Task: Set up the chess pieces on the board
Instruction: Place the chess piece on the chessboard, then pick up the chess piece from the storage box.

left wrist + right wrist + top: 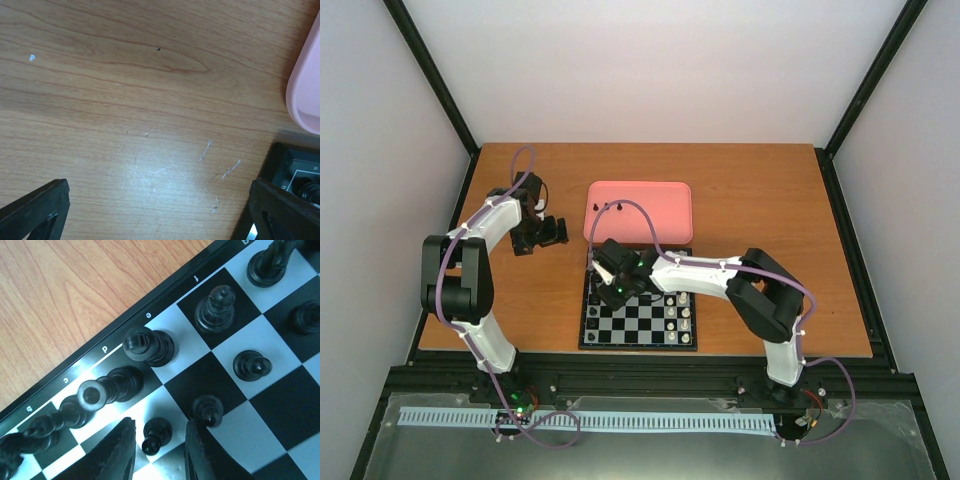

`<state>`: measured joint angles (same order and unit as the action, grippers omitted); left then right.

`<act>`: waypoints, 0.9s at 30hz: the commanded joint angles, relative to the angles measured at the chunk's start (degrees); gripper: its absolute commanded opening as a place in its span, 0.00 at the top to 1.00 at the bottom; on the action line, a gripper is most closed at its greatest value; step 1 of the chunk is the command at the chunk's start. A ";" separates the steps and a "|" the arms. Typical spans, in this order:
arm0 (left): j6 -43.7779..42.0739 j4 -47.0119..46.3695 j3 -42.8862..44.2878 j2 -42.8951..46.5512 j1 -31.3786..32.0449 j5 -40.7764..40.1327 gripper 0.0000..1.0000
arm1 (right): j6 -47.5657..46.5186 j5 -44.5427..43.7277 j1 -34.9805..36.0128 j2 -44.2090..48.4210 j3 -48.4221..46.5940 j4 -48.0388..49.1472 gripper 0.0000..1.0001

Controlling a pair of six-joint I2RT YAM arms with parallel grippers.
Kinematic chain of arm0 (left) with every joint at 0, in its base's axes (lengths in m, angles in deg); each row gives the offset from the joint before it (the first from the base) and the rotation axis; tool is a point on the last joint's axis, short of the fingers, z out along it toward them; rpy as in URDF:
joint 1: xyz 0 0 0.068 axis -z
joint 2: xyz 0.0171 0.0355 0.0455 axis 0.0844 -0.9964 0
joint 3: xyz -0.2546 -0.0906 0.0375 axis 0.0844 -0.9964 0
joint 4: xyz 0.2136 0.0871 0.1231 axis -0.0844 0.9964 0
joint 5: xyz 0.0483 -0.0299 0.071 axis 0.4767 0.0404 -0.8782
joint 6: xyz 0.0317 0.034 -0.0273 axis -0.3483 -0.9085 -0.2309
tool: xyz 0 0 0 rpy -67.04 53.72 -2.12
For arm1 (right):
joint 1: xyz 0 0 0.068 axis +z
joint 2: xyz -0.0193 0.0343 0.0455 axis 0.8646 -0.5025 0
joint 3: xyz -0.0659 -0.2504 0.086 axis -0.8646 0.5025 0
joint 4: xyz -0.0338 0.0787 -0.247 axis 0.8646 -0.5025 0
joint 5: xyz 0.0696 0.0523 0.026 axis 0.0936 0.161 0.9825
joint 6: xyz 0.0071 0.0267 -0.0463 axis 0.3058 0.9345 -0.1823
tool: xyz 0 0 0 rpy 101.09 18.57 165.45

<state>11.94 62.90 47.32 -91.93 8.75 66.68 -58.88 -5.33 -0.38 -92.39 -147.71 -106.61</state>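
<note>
a: where's the pawn?

b: the pawn (156, 436) stands upright on the board (125, 325), in the row just in front of the taller chess pieces (149, 345). the right gripper (160, 426) straddles it with its fingers a little apart. there's a gap on each side, so it holds nothing.

a: and the other arm?

b: the left gripper (160, 202) is spread wide over the table (125, 100), beside the tray (305, 90).

a: how would these handle?

b: i'd guess light, hard and smooth, on a small base, so a nudge tips them. take one at the waist below the head and come straight down, since the neighbours stand close.
</note>
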 commanded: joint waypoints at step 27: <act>-1.17 -0.63 -0.01 1.70 -0.15 0.32 0.00 | -2.70 -4.30 -22.51 -28.25 -54.56 -17.36 0.63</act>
<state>11.94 62.88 47.30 -91.93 8.75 66.79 -60.58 -10.97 -22.10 -113.79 -192.52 -119.68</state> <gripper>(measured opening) 0.997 0.374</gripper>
